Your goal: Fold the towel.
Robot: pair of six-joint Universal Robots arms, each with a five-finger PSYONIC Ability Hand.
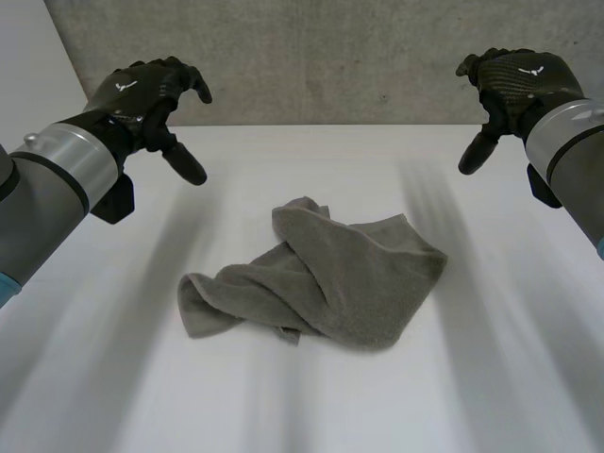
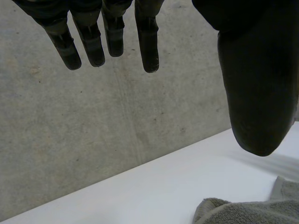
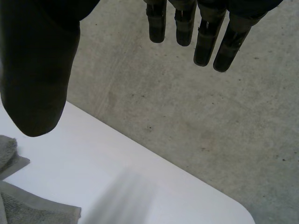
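Observation:
A grey towel (image 1: 326, 278) lies crumpled in the middle of the white table (image 1: 491, 377), one end bunched toward the near left. My left hand (image 1: 151, 99) hovers high above the table at the far left, open, fingers (image 2: 148, 42) bent and thumb (image 2: 257, 93) apart, holding nothing. My right hand (image 1: 514, 85) hovers at the far right, likewise open with its fingers (image 3: 205, 42) bent and thumb (image 3: 37, 79) spread. Both hands are well clear of the towel. An edge of the towel (image 2: 243, 210) lies below the left thumb; a corner of the towel (image 3: 28, 205) lies below the right thumb.
A grey concrete wall (image 1: 330, 57) runs behind the table's far edge. The table's rounded far corner (image 3: 243, 214) lies past my right hand. White tabletop surrounds the towel on all sides.

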